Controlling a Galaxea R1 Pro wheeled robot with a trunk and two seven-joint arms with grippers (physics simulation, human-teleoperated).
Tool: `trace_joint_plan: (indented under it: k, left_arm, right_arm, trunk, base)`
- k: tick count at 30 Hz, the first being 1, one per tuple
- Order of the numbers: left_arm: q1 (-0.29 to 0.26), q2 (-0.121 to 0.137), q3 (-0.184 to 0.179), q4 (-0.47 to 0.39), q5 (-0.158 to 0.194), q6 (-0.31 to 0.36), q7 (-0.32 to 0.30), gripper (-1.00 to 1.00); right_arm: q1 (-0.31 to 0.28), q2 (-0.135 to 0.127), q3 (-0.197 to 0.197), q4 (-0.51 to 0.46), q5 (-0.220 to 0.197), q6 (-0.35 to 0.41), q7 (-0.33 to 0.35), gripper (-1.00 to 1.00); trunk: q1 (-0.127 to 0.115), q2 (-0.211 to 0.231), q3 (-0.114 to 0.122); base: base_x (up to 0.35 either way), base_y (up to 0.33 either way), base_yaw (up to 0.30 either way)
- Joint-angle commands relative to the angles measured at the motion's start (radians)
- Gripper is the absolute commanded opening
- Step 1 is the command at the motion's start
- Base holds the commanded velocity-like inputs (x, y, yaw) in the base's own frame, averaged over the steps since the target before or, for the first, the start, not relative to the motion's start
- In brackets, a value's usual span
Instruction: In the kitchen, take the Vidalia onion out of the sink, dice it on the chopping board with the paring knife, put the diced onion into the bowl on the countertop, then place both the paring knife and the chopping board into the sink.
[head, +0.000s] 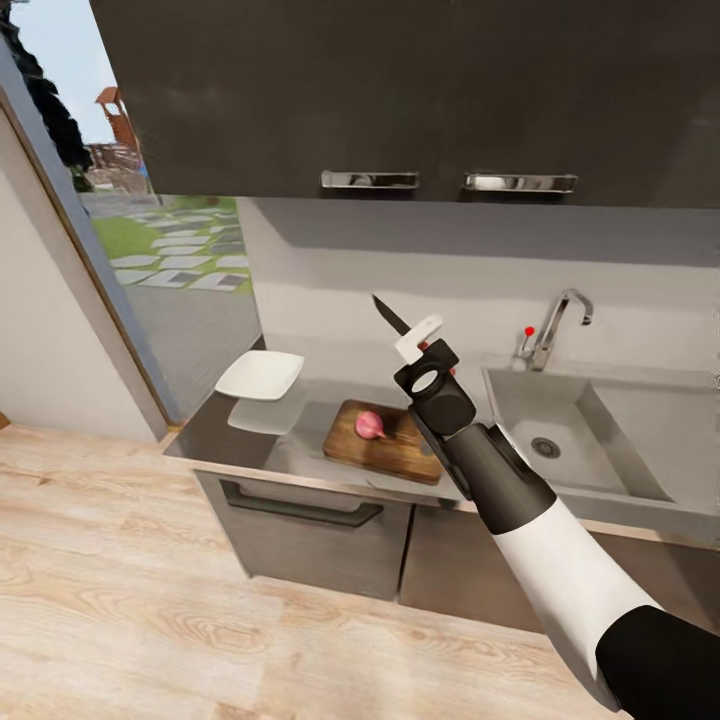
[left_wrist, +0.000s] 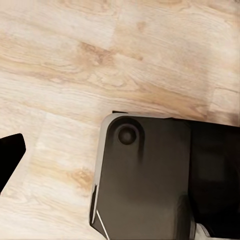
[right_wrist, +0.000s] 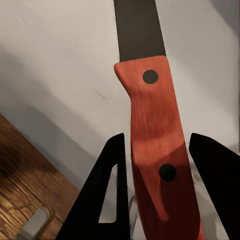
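Head view: right arm (head: 530, 520) reaches up over the surface (head: 300, 450), right jaws (head: 428, 345) closed on the knife (head: 392, 316). The knife is held up in the air above the board (head: 400, 450), dark blade pointing up and away toward the backsplash (head: 400, 270), handle mostly hidden between the fingers.

Right wrist view: the knife's orange-red handle (right_wrist: 150, 150) with two dark rivets sits between the two black fingers (right_wrist: 105, 200), both pressed against its sides; the blade (right_wrist: 139, 27) runs out past them. Pale wall behind, a bit of wood grain from the board (right_wrist: 25, 200) at one corner.

The onion (head: 370, 425), pinkish and whole, lies on the board, near its middle. The board lies flat on the surface, between the bowl (head: 260, 375) and the sink (head: 560, 430). The bowl is white and square, at the surface's far left end, apart from the board. The sink is to the right of the board, drain (head: 545, 447) visible, basin bare, chrome tap (head: 555, 325) with a red dot behind it.

Black upper cabinets (head: 400, 100) with two chrome handles above. Grey lower units (head: 320, 530) below, wood floor (head: 150, 600) in front. Glass opening at left shows grass and paving outside.

Left wrist view: looks down at the wood floor (left_wrist: 100, 60) and a dark rounded part of the robot (left_wrist: 145, 175); one black finger (left_wrist: 10, 155) at the frame's edge. Cannot tell how far the left jaws are open.
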Motion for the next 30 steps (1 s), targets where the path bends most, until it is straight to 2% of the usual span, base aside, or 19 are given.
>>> trace_joint_plan:
  k: [1, 11, 22, 30]
  left_arm:
    - [0.0, 0.0, 0.002, -0.001, 0.011, 0.001, -0.01, 1.0]
    - [0.0, 0.0, 0.002, -0.001, 0.011, 0.001, -0.01, 1.0]
    - [0.0, -0.001, 0.002, 0.0, 0.011, 0.001, -0.01, 1.0]
    - [0.0, -0.001, 0.002, 0.005, 0.01, 0.001, -0.01, 1.0]
  right_arm:
    - [-0.001, 0.0, 0.001, 0.0, 0.009, 0.005, 0.007, -1.0]
    - [-0.001, -0.002, 0.001, 0.008, 0.009, 0.005, 0.007, -1.0]
    - [0.031, -0.006, -0.001, 0.061, 0.007, 0.003, 0.01, -1.0]
    - [0.039, -0.039, -0.017, 0.144, 0.002, -0.029, 0.012, -1.0]
  trunk:
    - [0.001, -0.002, 0.0]
    - [0.001, -0.002, 0.015]
    - [0.001, -0.002, 0.027]
    - [0.001, -0.002, 0.036]
  base:
    - [0.0, 0.0, -0.087]
    - [0.0, 0.0, -0.096]
    - [0.0, 0.0, -0.214]
    - [0.0, 0.0, -0.228]
